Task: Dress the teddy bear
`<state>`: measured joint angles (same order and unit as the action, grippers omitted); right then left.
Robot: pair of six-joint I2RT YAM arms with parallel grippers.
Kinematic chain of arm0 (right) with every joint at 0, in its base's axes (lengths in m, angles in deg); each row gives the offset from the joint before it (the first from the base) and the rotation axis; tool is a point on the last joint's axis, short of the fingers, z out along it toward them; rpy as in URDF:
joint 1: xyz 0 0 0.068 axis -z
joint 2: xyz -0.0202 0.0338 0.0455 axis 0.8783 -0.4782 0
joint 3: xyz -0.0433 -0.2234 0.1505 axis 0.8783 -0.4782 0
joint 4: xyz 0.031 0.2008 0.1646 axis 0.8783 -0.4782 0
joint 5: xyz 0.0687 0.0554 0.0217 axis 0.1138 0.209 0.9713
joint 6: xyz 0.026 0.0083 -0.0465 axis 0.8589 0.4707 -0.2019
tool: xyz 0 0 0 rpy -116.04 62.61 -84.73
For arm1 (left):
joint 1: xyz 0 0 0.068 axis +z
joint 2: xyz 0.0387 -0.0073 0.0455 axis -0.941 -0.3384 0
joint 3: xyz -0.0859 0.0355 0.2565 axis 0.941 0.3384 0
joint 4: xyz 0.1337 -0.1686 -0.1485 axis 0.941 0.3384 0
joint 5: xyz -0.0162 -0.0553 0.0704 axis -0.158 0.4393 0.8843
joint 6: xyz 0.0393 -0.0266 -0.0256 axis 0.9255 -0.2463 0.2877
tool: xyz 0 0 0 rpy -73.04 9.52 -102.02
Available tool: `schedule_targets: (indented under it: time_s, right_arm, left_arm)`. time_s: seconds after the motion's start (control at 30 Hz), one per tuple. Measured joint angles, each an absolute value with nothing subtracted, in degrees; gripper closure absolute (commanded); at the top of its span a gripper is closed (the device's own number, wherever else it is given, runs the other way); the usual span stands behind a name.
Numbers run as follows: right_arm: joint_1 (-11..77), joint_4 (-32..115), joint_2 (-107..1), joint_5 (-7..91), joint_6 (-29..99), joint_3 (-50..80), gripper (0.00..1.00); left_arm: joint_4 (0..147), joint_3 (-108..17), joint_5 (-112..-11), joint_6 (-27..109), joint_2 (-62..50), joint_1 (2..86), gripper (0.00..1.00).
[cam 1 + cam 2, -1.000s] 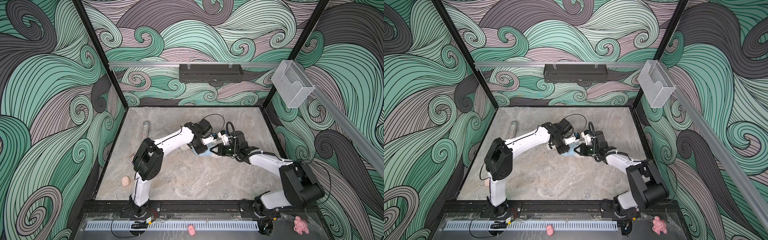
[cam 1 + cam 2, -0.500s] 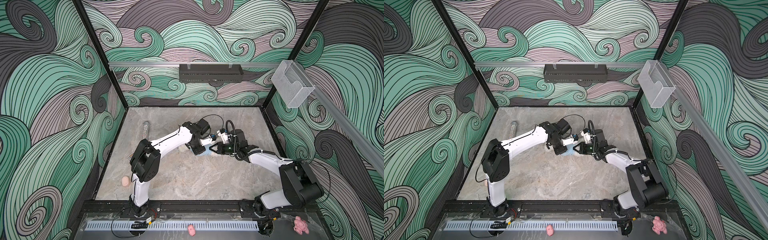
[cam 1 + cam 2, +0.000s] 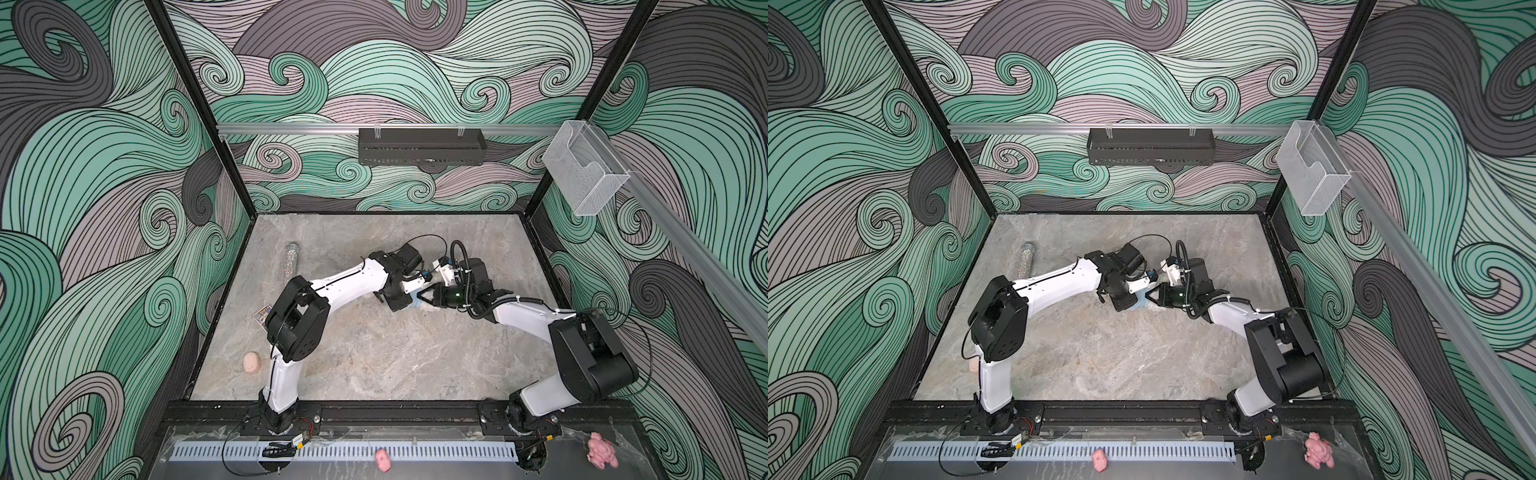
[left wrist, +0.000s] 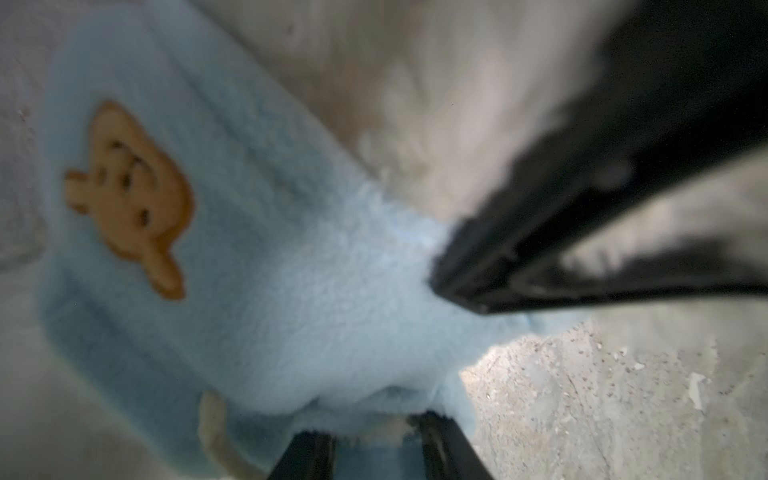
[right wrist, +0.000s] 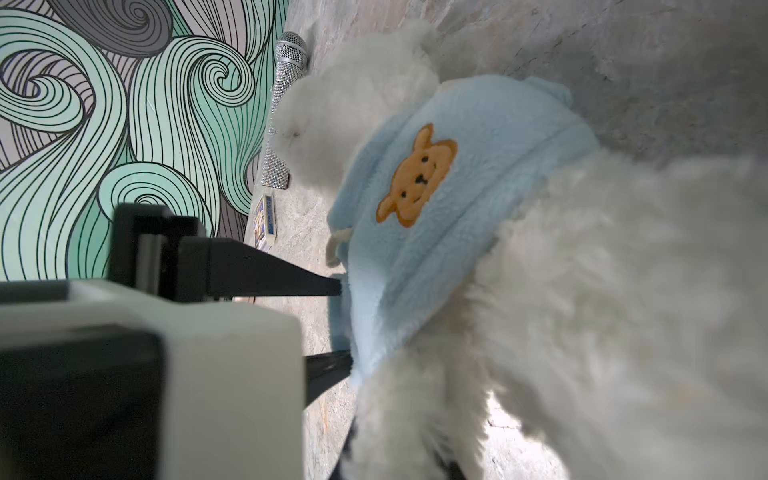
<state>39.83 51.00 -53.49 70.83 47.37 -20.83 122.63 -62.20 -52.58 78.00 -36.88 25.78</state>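
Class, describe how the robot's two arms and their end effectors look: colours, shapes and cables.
Both the left arm and right arm have white link shells joined by bulky black joint housings, with black cables looping near the wrists. The left end effector and right end effector carry slim tapering black fingers.

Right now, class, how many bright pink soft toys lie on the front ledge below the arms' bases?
2. The smaller pink toy lies near the middle of the ledge. The larger pink toy lies at its right end. None seems hidden there.
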Motion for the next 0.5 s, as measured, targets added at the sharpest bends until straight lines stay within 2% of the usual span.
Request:
schedule_targets:
  time_s: [0.3,0.5]
  right_arm:
    - [40.09,54.33,-55.65,71.44,50.83,-21.7,1.0]
    - [41.38,55.92,-55.65,72.44,52.75,-22.38,1.0]
  left_arm:
    - [117.34,-60.58,-52.54,75.79,-40.77,25.82,0.64]
    - [112.86,-57.98,-52.01,73.93,-40.92,25.97,0.92]
